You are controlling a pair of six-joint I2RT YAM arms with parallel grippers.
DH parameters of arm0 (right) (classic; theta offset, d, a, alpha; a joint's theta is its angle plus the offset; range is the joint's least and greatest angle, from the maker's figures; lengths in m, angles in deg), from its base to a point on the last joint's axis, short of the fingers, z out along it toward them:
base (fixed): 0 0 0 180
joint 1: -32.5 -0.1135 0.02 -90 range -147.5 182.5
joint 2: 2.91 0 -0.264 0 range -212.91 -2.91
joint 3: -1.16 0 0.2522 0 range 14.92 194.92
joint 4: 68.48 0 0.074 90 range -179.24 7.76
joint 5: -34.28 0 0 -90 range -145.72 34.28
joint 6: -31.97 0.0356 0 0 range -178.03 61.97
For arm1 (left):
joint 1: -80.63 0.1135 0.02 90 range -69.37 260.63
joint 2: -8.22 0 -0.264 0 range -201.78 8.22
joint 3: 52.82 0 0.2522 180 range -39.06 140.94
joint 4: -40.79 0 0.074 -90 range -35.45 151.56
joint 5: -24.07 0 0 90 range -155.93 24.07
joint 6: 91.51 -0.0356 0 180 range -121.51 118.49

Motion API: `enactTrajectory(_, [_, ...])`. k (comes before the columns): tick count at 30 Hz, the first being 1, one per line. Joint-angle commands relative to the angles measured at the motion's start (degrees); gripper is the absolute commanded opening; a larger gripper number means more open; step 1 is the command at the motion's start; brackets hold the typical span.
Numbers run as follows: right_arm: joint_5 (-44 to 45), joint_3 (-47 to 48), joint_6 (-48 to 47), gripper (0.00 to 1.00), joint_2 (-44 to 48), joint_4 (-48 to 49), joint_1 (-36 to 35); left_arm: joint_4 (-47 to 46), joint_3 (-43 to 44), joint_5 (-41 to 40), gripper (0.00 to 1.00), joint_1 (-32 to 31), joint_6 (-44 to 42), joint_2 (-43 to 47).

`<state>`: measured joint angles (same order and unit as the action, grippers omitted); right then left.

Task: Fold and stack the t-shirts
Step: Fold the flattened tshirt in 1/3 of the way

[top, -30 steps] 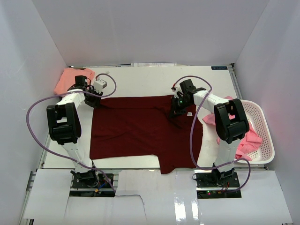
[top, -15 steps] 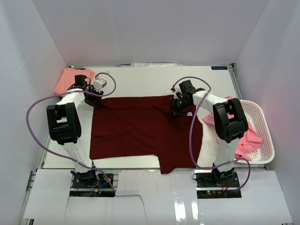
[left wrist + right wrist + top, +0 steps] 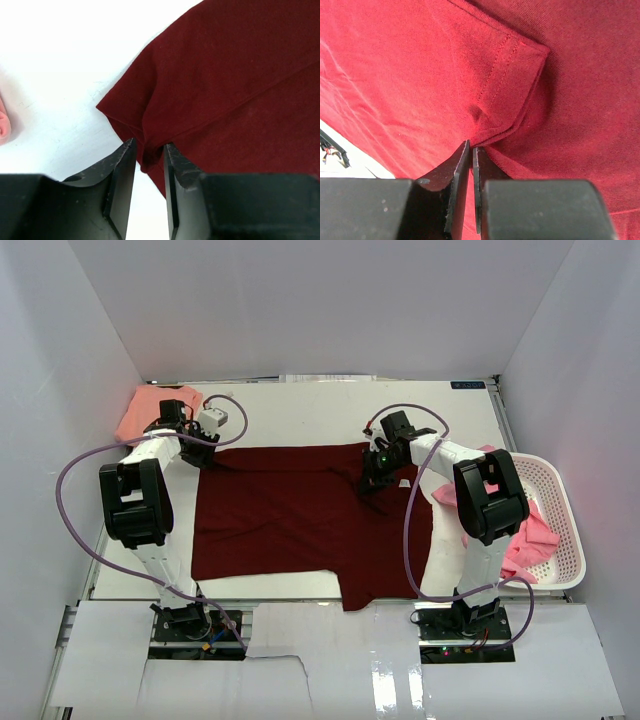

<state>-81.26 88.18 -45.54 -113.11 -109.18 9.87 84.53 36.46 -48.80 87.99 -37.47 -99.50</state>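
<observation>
A dark maroon t-shirt [image 3: 290,510] lies spread flat on the white table. My left gripper [image 3: 197,456] is at its far left corner. In the left wrist view my left gripper [image 3: 150,150] has its jaws partly open with a fold of the shirt's edge [image 3: 150,120] between them. My right gripper [image 3: 372,480] is over the shirt's far right part. In the right wrist view my right gripper [image 3: 471,146] is shut on a folded-over sleeve hem [image 3: 505,75]. A salmon t-shirt [image 3: 145,410] lies at the far left corner.
A white mesh basket [image 3: 565,502] stands at the right edge with brighter pink t-shirts [image 3: 525,540] in it, one spilling over its left rim. Purple cables loop beside both arms. White walls close in the table on three sides.
My right gripper has stayed in place with the sleeve in it. The left arm has not moved.
</observation>
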Motion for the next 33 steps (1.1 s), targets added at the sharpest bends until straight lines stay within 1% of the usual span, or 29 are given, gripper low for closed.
enactTrajectory(1, [-0.56,0.49,0.08,0.12,-0.02,0.22,-0.31,0.17,2.08,0.54,0.38,0.2,0.19,1.64])
enactTrajectory(3, [-0.56,0.49,-0.01,0.12,-0.11,0.31,-0.39,0.26,2.08,0.72,0.39,0.2,0.28,2.07])
enactTrajectory(6, [-0.65,0.49,-0.01,0.12,-0.2,0.31,-0.39,0.17,1.91,0.89,0.43,0.2,0.11,2.69])
enactTrajectory(8, [-0.56,0.49,-0.01,0.12,-0.2,0.31,-0.57,0.26,1.9,0.8,0.43,0.29,0.19,2.87])
enactTrajectory(11, [-0.48,0.49,0.08,0.12,-0.29,0.31,-0.57,0.26,2.08,0.98,0.34,0.2,0.37,2.61])
enactTrajectory(12, [-0.48,0.49,-0.01,0.12,-0.29,0.39,-0.48,0.26,2.08,1.07,0.27,0.2,0.46,2.69])
enactTrajectory(14, [-0.48,0.4,-0.01,0.12,-0.37,0.4,-0.48,0.34,2.17,1.24,0.19,0.2,0.63,2.69])
enactTrajectory(15, [-0.39,0.4,-0.01,0.12,-0.37,0.4,-0.48,0.43,2.17,1.33,0.1,0.29,0.72,2.78])
enactTrajectory(17, [-0.3,0.49,-0.01,0.12,-0.37,0.4,-0.48,0.43,2.26,1.77,0.02,0.2,0.9,2.96])
enactTrajectory(18, [-0.3,0.57,-0.01,0.11,-0.37,0.48,-0.48,0.52,2.34,1.95,0.0,0.2,0.98,2.96])
enactTrajectory(21, [-0.04,1.28,0.17,0.1,0.32,0.13,-0.48,0.78,2.78,2.47,0.0,0.2,1.16,2.96])
enactTrajectory(23, [0.49,2.5,0.08,0.08,0.5,-1.0,-0.48,1.31,3.31,2.74,0.0,0.2,1.16,2.87])
enactTrajectory(27, [2.07,4.0,-0.45,0.08,1.82,-3.03,-0.48,2.45,4.71,3.0,0.0,0.29,0.99,2.34])
enactTrajectory(33, [5.4,4.0,-0.89,0.08,5.16,-4.44,-0.48,4.65,6.91,1.07,0.0,0.2,0.28,1.02])
